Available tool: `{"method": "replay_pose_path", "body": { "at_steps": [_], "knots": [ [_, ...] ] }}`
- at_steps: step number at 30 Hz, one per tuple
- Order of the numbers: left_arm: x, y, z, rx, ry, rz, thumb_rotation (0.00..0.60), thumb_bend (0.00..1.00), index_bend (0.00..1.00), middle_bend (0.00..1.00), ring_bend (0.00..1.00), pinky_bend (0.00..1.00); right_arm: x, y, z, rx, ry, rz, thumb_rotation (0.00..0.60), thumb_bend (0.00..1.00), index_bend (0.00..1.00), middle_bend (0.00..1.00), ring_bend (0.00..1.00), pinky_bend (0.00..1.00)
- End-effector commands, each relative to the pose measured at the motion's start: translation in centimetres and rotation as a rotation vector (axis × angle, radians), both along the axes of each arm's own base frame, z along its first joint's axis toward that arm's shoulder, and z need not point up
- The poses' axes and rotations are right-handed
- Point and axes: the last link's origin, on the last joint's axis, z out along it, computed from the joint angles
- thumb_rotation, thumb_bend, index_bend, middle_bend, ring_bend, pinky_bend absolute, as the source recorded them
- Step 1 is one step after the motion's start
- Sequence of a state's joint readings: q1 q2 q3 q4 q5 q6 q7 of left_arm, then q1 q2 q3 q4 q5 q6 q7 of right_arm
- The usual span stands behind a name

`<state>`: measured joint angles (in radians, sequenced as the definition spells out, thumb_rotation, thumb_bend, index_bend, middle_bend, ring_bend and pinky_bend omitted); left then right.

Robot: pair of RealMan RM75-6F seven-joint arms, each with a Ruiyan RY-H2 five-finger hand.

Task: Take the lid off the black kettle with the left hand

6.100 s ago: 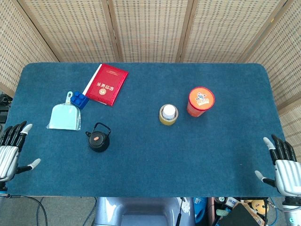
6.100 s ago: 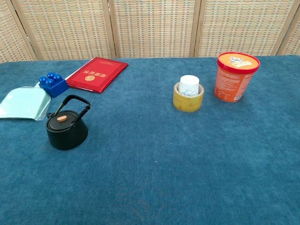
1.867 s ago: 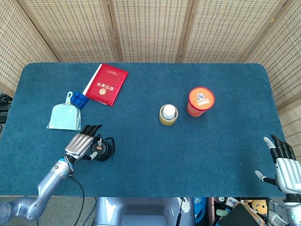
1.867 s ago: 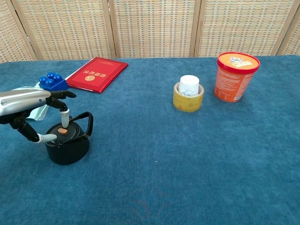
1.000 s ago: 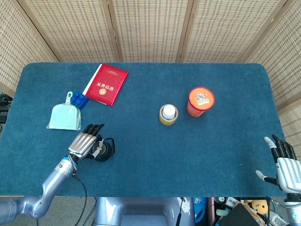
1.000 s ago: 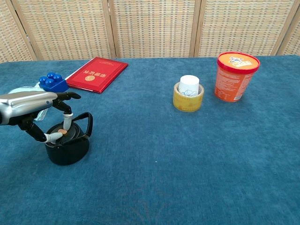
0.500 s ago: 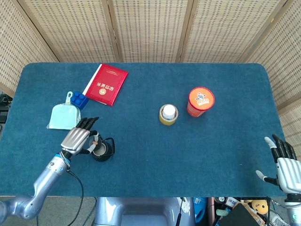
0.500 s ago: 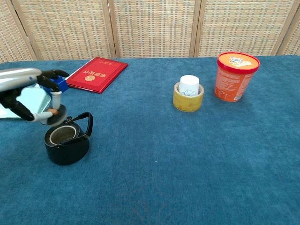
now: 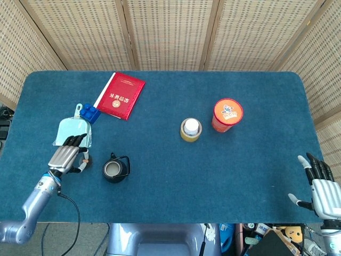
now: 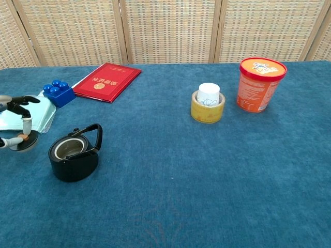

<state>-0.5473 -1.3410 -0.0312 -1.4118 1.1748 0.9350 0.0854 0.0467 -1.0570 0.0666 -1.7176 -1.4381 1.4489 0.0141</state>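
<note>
The black kettle (image 9: 115, 170) (image 10: 74, 158) stands near the table's front left with its top open and its handle tipped to the right. Left of it, my left hand (image 9: 66, 157) (image 10: 14, 126) pinches the lid (image 10: 25, 142) by its small orange knob, apart from the kettle and low over the cloth. In the head view the hand covers most of the lid. My right hand (image 9: 321, 188) hovers above the front right corner, fingers spread, holding nothing.
A light blue dustpan (image 9: 74, 129) and a blue toy brick (image 9: 91, 113) lie just behind the left hand. A red booklet (image 9: 121, 95) sits further back. A yellow tape roll with a white cup (image 9: 191, 129) and an orange tub (image 9: 227, 114) stand mid-right.
My left hand has carried the lid further left and down, away from the kettle. The kettle stays in place with its mouth open. The right hand has not moved.
</note>
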Motion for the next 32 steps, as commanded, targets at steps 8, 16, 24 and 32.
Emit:
{"method": "replay_pose_path", "body": {
  "at_steps": [8,16,24,32],
  "knots": [
    [-0.9,0.0,-1.6,-0.048,-0.013,0.020,0.600,0.40,0.22,0.00,0.00,0.00,-0.1,0.0,0.1,0.001,-0.003,-0.002,0.600,0.00,0.00,0.00,0.00,0.00],
    [0.9,-0.6,2.0,0.028,-0.035,-0.021,0.600,0.24,0.00,0.00,0.00,0.00,0.0,0.0,0.2,-0.005,-0.008,0.002,0.600,0.00,0.00,0.00,0.00,0.00],
    [1.6,-4.4,8.6,0.279,-0.046,-0.090,0.600,0.22,0.00,0.00,0.00,0.00,0.1,0.1,0.1,-0.006,-0.001,0.006,0.600,0.00,0.00,0.00,0.00,0.00],
    [-0.1,-8.6,10.2,0.342,-0.002,-0.004,0.600,0.22,0.00,0.00,0.00,0.00,0.2,0.2,0.2,-0.009,-0.002,0.015,0.600,0.00,0.00,0.00,0.00,0.00]
  ]
}}
